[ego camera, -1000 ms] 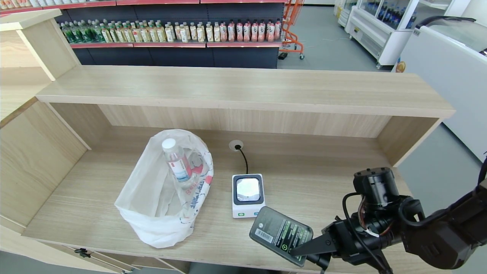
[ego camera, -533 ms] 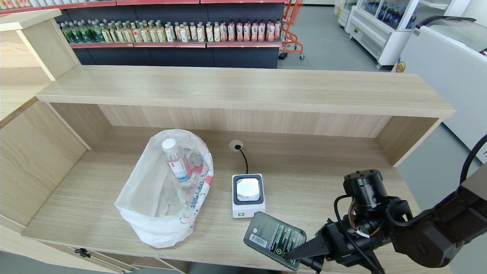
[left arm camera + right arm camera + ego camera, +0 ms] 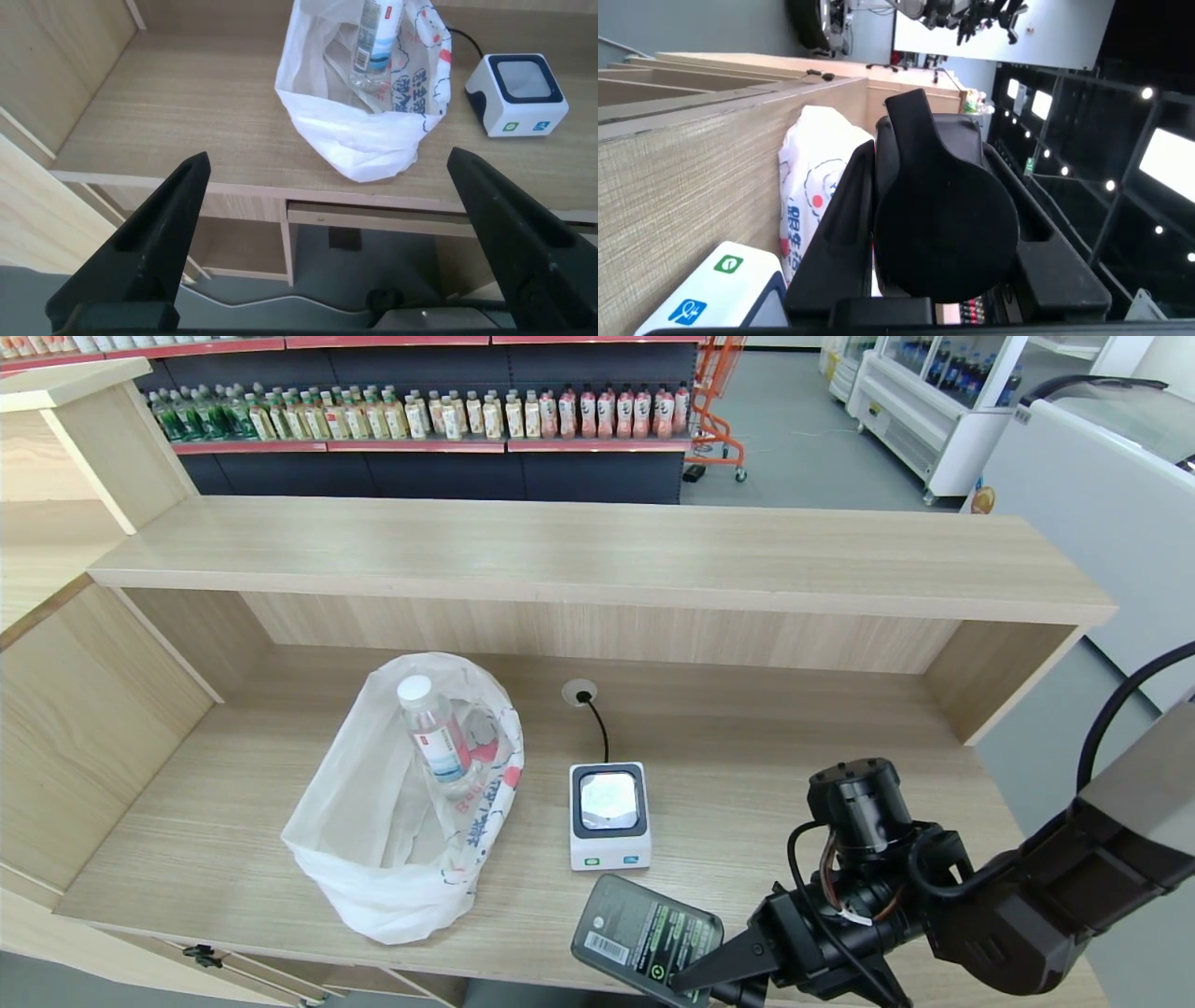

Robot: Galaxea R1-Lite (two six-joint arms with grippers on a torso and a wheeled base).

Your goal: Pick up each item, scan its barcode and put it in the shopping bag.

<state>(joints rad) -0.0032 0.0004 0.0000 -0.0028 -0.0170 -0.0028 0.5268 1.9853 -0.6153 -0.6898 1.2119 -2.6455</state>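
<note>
We are holding the dark packet (image 3: pixel 639 933) clamped in the right gripper (image 3: pixel 714 978) at the counter (image 3: pixel 794 756) edge, just short of the scanner (image 3: pixel 609 814), barcode (image 3: pixel 607 948) facing up. We are judging it needs rolling label-down over the scanner. Left gripper (image 3: pixel 327 163) is hanging wide apart.

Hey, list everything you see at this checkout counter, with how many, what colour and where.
bag: one, white, left on the counter
bottle: one, clear, white cap, in the bag
scanner: one, white, mid-counter
cable: one, black, behind the scanner
packet: one, dark, at the counter's front edge
shelf bottles: many, mixed colours, far shelf
right gripper: one, black, shut on the packet
left gripper: one, black, open, before the counter
</note>
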